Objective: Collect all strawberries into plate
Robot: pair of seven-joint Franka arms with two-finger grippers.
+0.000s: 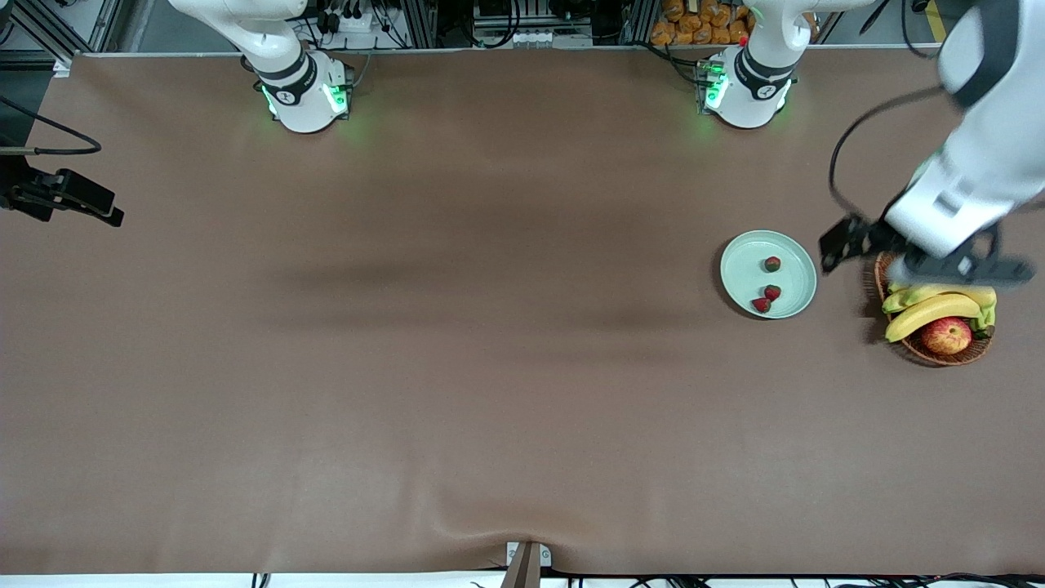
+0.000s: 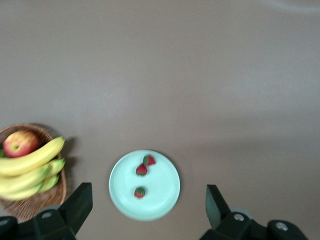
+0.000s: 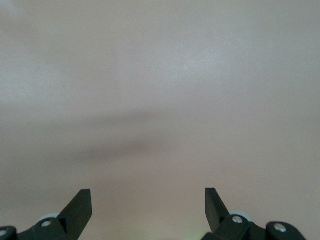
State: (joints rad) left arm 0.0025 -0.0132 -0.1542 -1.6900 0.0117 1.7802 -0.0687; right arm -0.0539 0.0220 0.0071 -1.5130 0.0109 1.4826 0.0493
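Hovering open and empty near the plate (image 1: 744,265), the left gripper (image 1: 922,257) has nothing to carry: all three strawberries (image 1: 772,264) lie in it; the right gripper (image 3: 148,207) waits open.

Basket (image 1: 931,351) close beside plate (image 1: 747,265).

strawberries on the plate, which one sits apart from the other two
The strawberry farthest from the front camera sits alone on the plate. The other two strawberries lie close together, nearer the plate's front rim.
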